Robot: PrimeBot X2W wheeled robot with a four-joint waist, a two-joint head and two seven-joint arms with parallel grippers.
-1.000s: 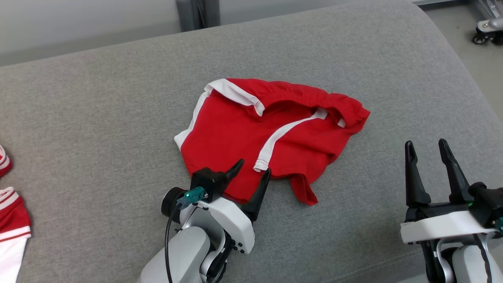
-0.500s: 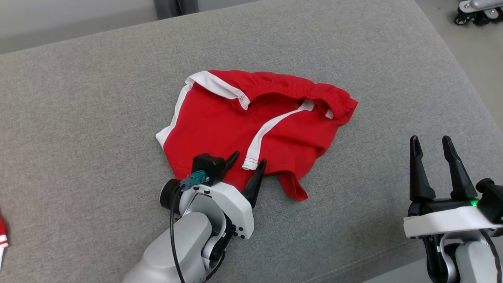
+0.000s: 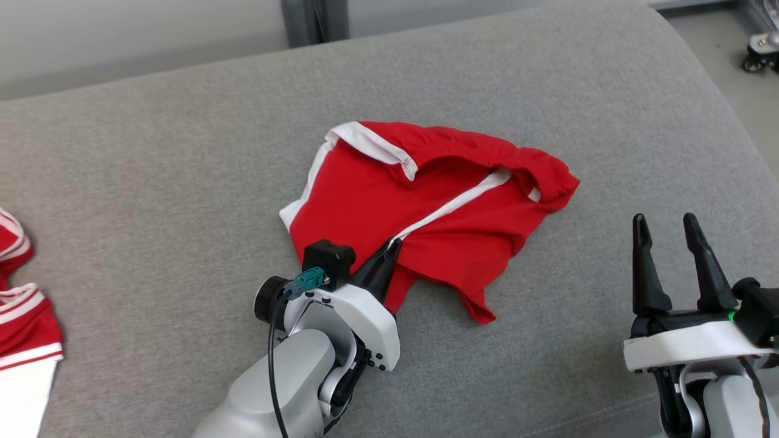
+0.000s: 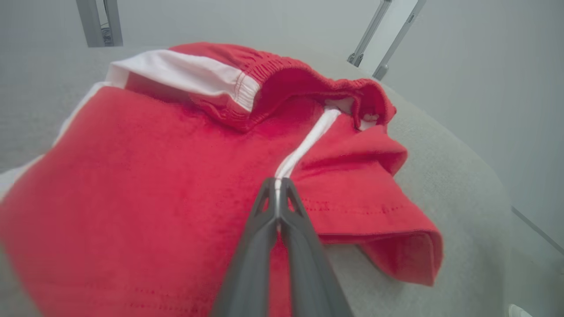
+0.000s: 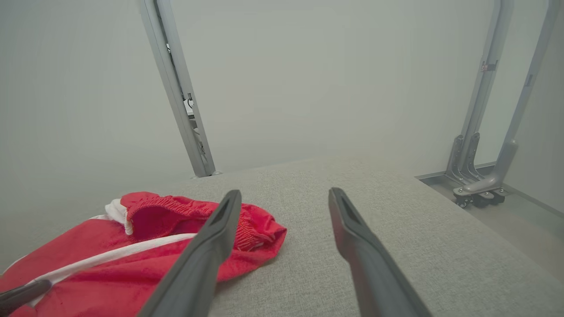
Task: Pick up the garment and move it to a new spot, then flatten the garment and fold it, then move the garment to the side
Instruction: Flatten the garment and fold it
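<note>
Red shorts with white side stripes and a gathered waistband lie crumpled in the middle of the grey cushion. My left gripper is shut on their near hem, right at the end of a white stripe. In the left wrist view the fingers pinch the shorts at that stripe. The garment, red with white-and-red striped trim, lies at the cushion's far left, cut off by the picture's edge. My right gripper hovers open over bare cushion right of the shorts, and is also open in its wrist view.
The cushion's rounded right edge drops to the floor, where a caster wheel and a metal stand's wheeled feet stand. A grey post rises behind the cushion. The shorts lie to the left of my right fingers.
My left gripper has shut on the shorts' hem at the white stripe, drawing the fabric together there. The head camera has shifted. The right gripper stays open.
</note>
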